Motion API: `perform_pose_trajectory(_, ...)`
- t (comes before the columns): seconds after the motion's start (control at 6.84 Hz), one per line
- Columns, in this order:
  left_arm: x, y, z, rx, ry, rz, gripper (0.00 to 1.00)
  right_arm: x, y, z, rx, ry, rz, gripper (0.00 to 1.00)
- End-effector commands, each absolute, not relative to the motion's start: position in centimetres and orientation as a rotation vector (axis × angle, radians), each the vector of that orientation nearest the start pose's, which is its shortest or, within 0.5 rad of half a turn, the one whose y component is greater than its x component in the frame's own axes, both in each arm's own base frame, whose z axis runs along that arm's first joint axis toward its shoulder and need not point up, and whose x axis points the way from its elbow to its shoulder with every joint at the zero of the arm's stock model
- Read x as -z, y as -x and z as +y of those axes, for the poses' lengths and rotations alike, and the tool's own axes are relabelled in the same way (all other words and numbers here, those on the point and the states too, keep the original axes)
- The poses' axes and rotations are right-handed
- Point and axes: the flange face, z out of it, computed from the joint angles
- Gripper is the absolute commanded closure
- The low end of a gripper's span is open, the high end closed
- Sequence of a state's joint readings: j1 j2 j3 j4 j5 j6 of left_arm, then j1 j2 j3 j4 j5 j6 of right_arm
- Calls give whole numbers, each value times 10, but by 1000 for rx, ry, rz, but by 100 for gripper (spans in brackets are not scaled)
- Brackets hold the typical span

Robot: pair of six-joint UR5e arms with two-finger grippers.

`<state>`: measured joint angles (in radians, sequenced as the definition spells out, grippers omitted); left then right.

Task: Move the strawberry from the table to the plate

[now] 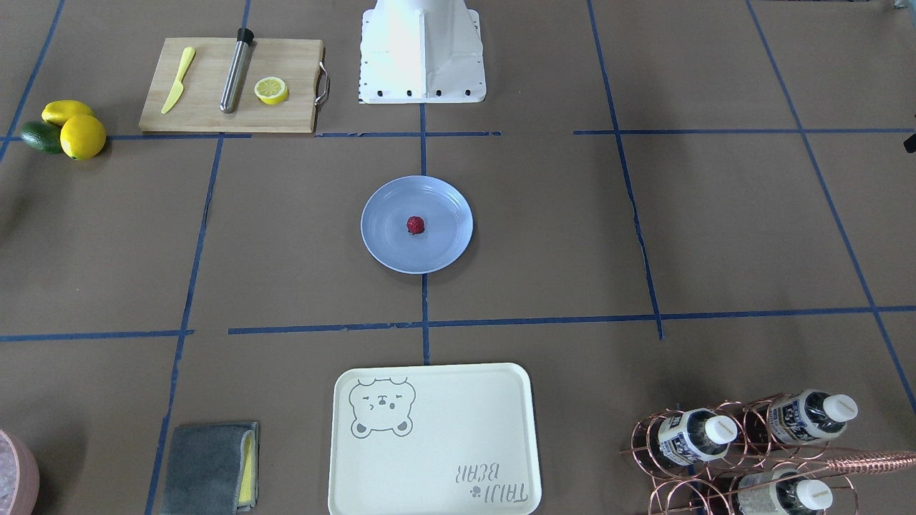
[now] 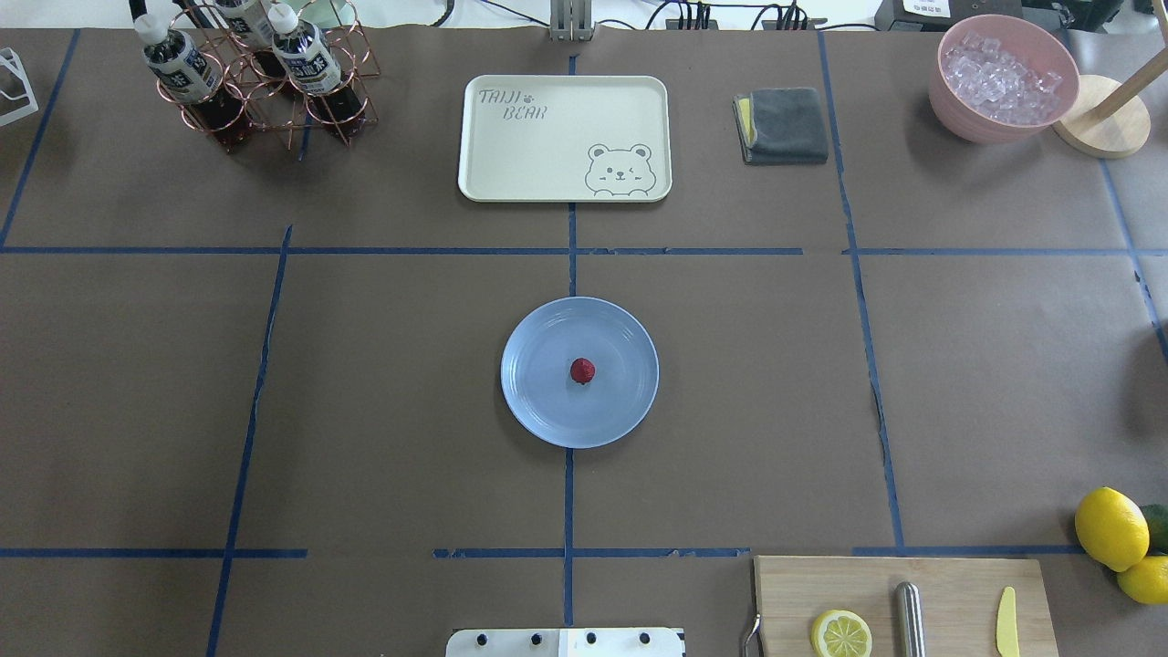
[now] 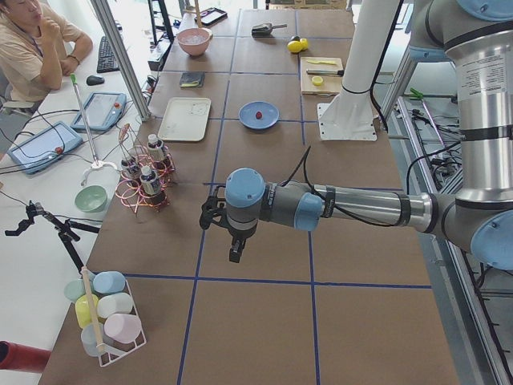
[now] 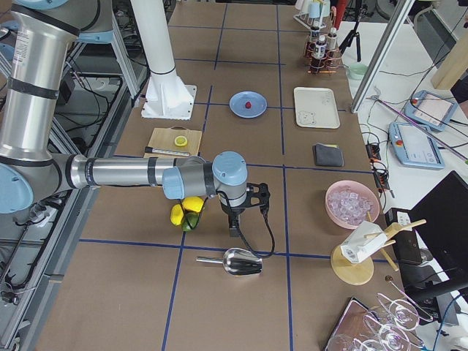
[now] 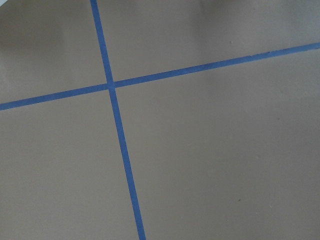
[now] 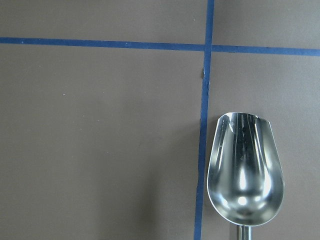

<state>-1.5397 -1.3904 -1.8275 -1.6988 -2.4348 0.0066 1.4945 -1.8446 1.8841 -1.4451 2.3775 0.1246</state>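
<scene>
The small dark-red strawberry [image 1: 416,225] [image 2: 582,370] lies at the middle of the pale blue plate [image 1: 379,243] [image 2: 538,415], which sits in the centre of the brown taped table [image 1: 286,236]. Both arms are far from it. My left gripper [image 3: 235,245] hangs over bare table near the bottle rack and shows only in the exterior left view. My right gripper [image 4: 234,227] hangs over the table's other end, above a metal scoop [image 6: 245,170], and shows only in the exterior right view. Both are open.
A cutting board [image 2: 949,584] holds a lemon half [image 2: 840,633], a metal rod and a yellow knife. Lemons [image 2: 1110,527] lie beside it. The cream bear tray [image 2: 511,173], bottle rack [image 2: 246,82], grey cloth [image 2: 785,125] and pink ice bowl [image 2: 958,119] line the far side. A person [image 3: 32,40] sits at a desk.
</scene>
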Motion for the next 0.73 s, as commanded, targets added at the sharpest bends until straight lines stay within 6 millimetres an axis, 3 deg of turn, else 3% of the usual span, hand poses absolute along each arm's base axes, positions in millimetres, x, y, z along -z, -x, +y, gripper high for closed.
perform_pose_trajectory(0.0, -600, 51, -427, -105, -179, 865, 0, -598, -31, -401, 31, -99, -814, 0)
perform_pose_trajectory(0.44, -590, 48, -431, -153, -259, 866, 0, -600, -29, -415, 34, -100, -813, 0)
perform_pose_trajectory(0.58, -584, 49, -436, -161, -282, 851, 0, -610, -29, -418, 32, -87, -814, 0)
